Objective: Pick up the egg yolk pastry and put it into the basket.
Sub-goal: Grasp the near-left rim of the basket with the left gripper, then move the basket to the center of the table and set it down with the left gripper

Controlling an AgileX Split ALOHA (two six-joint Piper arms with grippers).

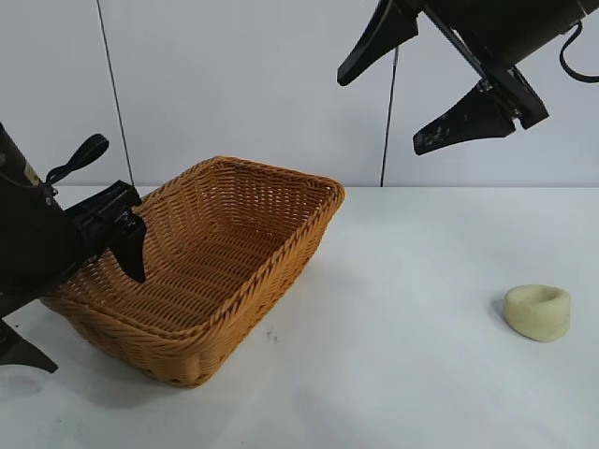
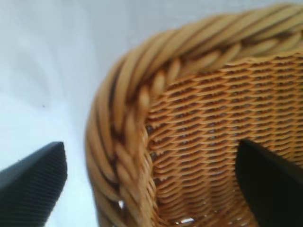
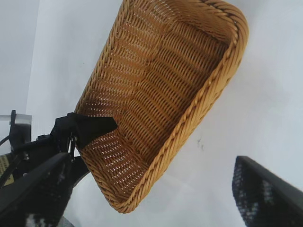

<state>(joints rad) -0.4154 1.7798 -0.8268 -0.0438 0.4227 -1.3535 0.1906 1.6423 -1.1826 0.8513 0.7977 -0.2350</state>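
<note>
Exterior view: one basket (image 1: 201, 281), one egg yolk pastry (image 1: 537, 311); both claws wide, empty.

1. Orange-brown basket (image 1: 234, 253), tight woven wicker pattern, braided rim.
2. Pale cream-yellow pastry (image 1: 538, 311), plain and matte, unpatterned.
3. White table (image 1: 402, 374), plain, with a few tiny dark specks near the basket.
4. Pale grey-white wall (image 1: 243, 84), crossed by thin dark vertical lines.
5. Black left gripper (image 1: 122, 245); fine ribbed texture on its fingers (image 2: 33, 189).
6. Black right gripper (image 1: 421, 89), scuffed with pale grey marks.
</note>
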